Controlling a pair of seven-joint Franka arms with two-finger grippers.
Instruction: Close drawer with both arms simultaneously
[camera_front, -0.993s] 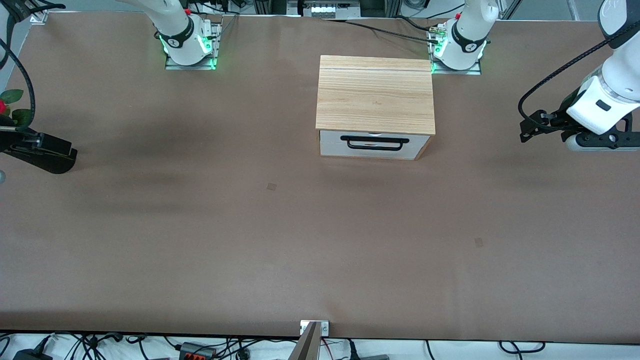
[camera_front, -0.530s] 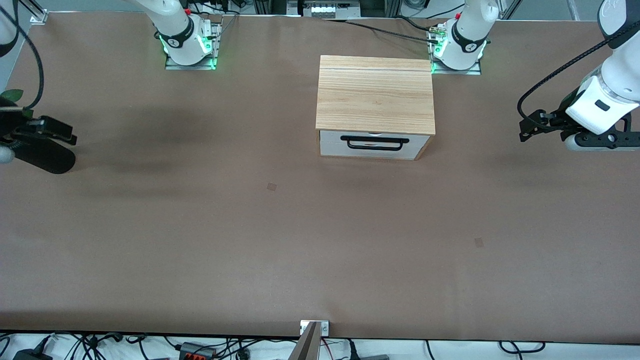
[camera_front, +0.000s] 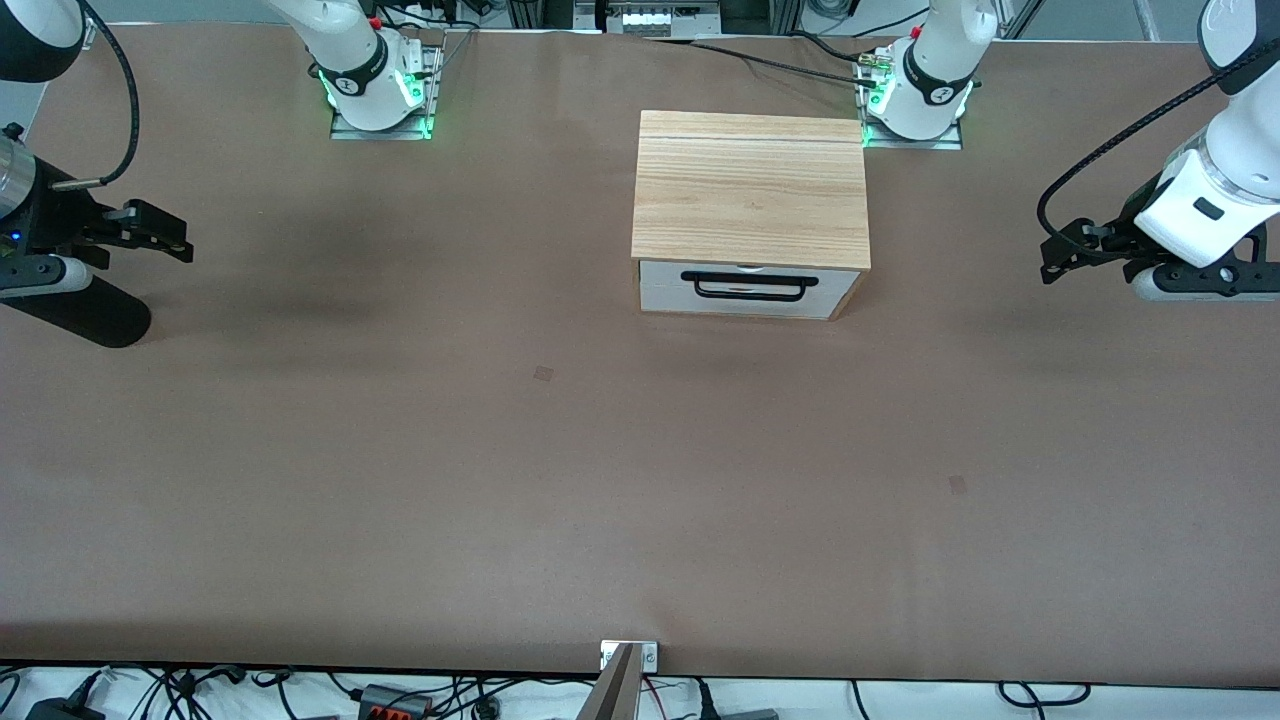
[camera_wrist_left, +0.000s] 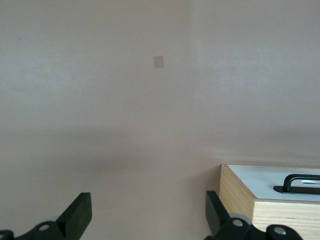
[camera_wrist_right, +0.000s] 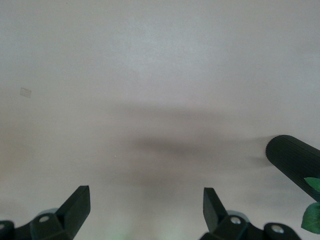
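The light oak-grain box (camera_front: 750, 185) stands toward the left arm's base. The drawer (camera_front: 745, 291) shows its white front panel and black bar handle (camera_front: 748, 285); the panel looks about flush with the box's front. In the left wrist view the drawer's panel (camera_wrist_left: 265, 181) and handle (camera_wrist_left: 300, 181) show at the edge. My left gripper (camera_front: 1048, 255) is open and empty, above the table at the left arm's end, level with the drawer front; its own view (camera_wrist_left: 148, 220) shows the jaws wide apart. My right gripper (camera_front: 180, 236) is open and empty over the right arm's end (camera_wrist_right: 146, 212).
A black cylinder (camera_front: 85, 312) stands on the brown table (camera_front: 600, 480) by the right gripper; it also shows in the right wrist view (camera_wrist_right: 292, 157) with a green leaf (camera_wrist_right: 311, 216) beside it. Cables run along the table's near edge.
The right gripper has come down a little and swung toward the middle of the table. The left gripper has barely moved. The drawer looks the same.
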